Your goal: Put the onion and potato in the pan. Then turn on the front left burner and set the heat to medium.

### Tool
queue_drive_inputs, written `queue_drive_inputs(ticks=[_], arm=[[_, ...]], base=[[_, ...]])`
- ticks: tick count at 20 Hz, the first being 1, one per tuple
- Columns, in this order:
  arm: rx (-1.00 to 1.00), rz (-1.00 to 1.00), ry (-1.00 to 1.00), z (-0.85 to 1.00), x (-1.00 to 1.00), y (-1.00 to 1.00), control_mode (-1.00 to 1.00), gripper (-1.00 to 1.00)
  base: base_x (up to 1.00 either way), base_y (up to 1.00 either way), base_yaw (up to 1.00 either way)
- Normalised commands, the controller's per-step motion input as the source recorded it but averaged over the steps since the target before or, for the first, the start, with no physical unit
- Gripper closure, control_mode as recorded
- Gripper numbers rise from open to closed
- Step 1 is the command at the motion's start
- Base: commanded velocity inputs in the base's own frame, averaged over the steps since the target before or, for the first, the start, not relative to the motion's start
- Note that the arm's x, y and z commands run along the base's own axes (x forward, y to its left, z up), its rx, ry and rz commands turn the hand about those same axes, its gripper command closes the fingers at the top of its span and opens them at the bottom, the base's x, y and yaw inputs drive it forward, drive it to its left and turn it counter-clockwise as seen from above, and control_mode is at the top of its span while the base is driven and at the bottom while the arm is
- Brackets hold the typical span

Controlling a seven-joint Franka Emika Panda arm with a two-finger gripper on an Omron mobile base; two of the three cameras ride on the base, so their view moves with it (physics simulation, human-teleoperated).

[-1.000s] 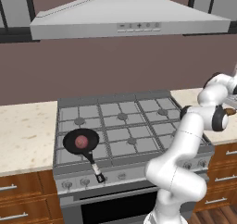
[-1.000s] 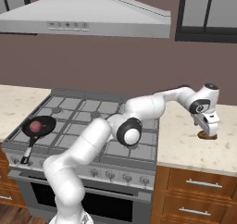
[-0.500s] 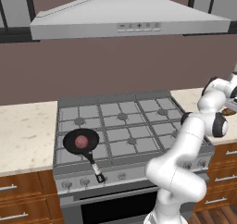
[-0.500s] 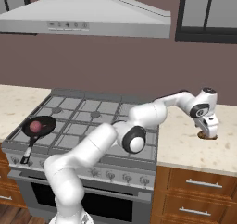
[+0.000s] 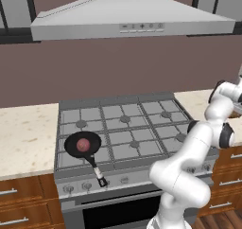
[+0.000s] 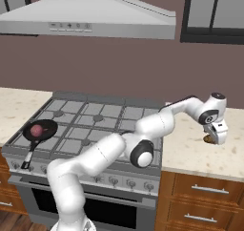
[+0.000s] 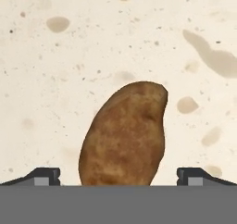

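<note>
Gripper (image 7: 118,177) low over the right counter (image 6: 190,151), fingers wide apart on both sides of the potato (image 7: 124,135), not touching it, onion (image 5: 83,144) inside the pan (image 5: 75,146) on the front left burner

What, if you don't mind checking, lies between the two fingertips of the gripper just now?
In the hand view, the potato lies on the speckled counter between the open gripper fingertips, one at each side, neither visibly touching it.

The speckled cream tabletop (image 7: 69,56) carries the potato (image 7: 124,135), lower centre of the hand view. The stove (image 5: 142,150) bears the pan (image 5: 83,145) at lower left
</note>
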Motion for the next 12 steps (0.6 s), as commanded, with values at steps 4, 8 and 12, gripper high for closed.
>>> queue_drive_inputs(ticks=[4, 8, 12], arm=[[0.03, 0.00, 0.00, -0.07, 0.00, 0.00, -1.00, -1.00], [0.03, -0.02, 0.01, -0.30, 0.05, 0.00, -1.00, -1.00], [0.02, -0.03, 0.02, -0.30, 0.04, 0.00, -1.00, -1.00]], base=[[0.00, 0.00, 0.00], [0.00, 0.00, 0.00], [0.00, 0.00, 0.00]])
